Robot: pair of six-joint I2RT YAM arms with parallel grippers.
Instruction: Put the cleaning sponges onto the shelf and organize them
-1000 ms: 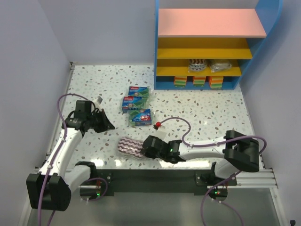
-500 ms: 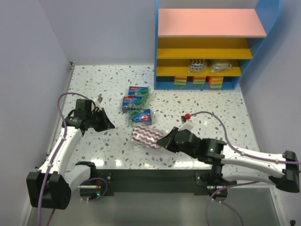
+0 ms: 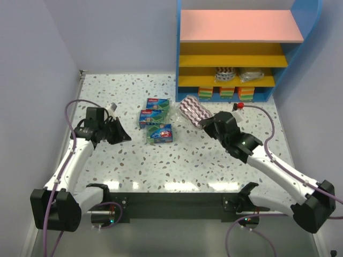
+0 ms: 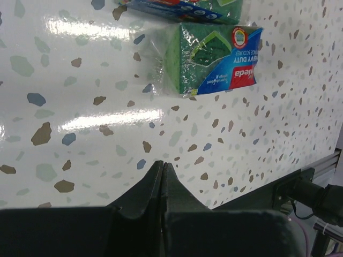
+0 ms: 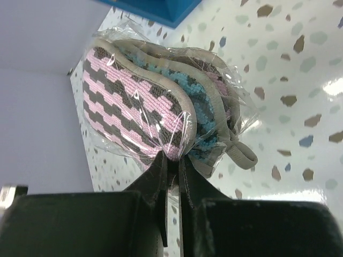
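Just short of the shelf (image 3: pixel 178 59), the right claw (image 3: pixel 208 121) was clenched on the edge of the striped pad pack (image 3: pixel 193 110), holding it above the table (image 3: pixel 236 155). The pack's long axis ran slantwise, and the shelf's lower boards lay beyond it, away from the arm. The right arm was plainly nearer. The left claw (image 3: pixel 125 140) was closed on nothing, beside the green packs (image 3: pixel 159 133).

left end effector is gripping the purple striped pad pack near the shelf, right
No, the right end effector grips the purple striped pad pack near the shelf; the right wrist view shows it.
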